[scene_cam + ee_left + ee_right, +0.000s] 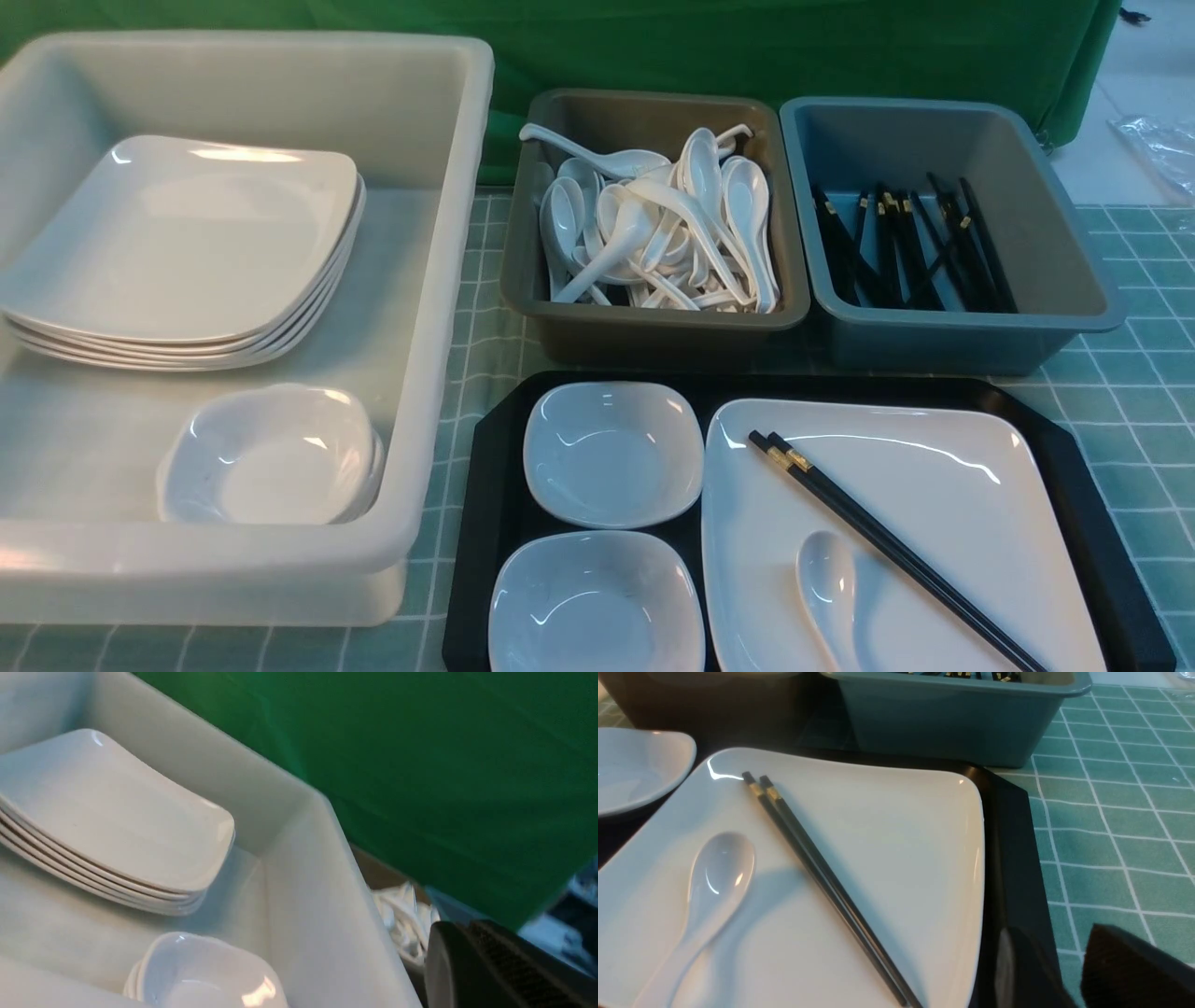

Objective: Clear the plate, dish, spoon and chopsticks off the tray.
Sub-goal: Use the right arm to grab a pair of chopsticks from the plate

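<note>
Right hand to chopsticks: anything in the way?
Nothing visible. The chopsticks lie uncovered on top of the plate. The spoon lies apart from them, on the side away from the right hand, which sits open by the tray rim.

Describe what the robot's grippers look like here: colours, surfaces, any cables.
Only the wrist views show them; no arm appears in the front view. The left gripper is black, with one smooth rounded finger beside one with a fine ribbed texture. The right gripper is also black, one finger glossy, the other matte. No cables or markings are visible.
</note>
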